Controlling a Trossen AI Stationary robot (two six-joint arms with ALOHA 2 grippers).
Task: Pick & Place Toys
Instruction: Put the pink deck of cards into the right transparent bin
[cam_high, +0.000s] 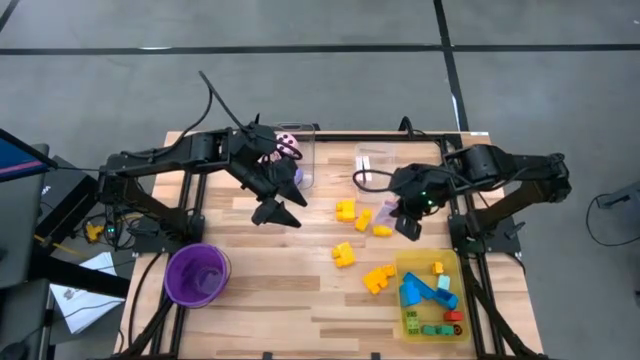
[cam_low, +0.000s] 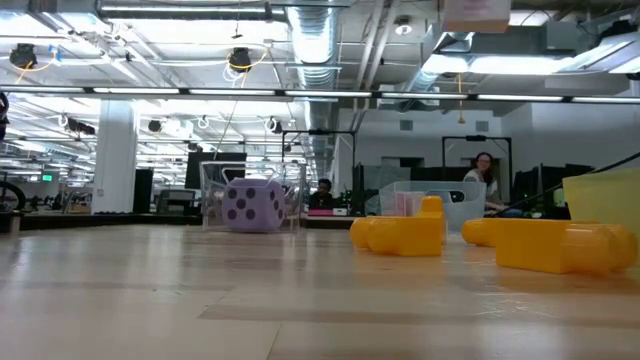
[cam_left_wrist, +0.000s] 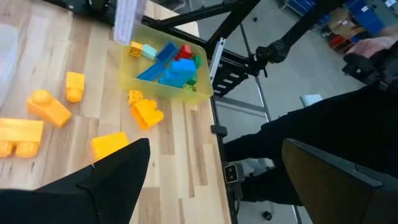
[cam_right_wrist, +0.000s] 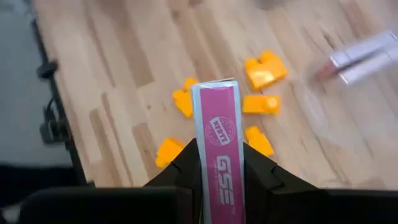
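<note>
The right gripper (cam_right_wrist: 217, 171) is closed on a pink card (cam_right_wrist: 219, 149), lifted above the yellow blocks (cam_high: 346, 210), probably to carry it to the tray (cam_high: 405, 300). The left gripper (cam_high: 280, 205) waits wide open, empty.

You see purple dotted die (cam_low: 252, 205) inside clear box (cam_low: 215, 200) at far table edge. Yellow blocks (cam_low: 400, 234) lie nearer, right; second clear box (cam_low: 455, 200) behind. Yellow tray (cam_low: 605, 200) at right edge. People sit beyond.
</note>
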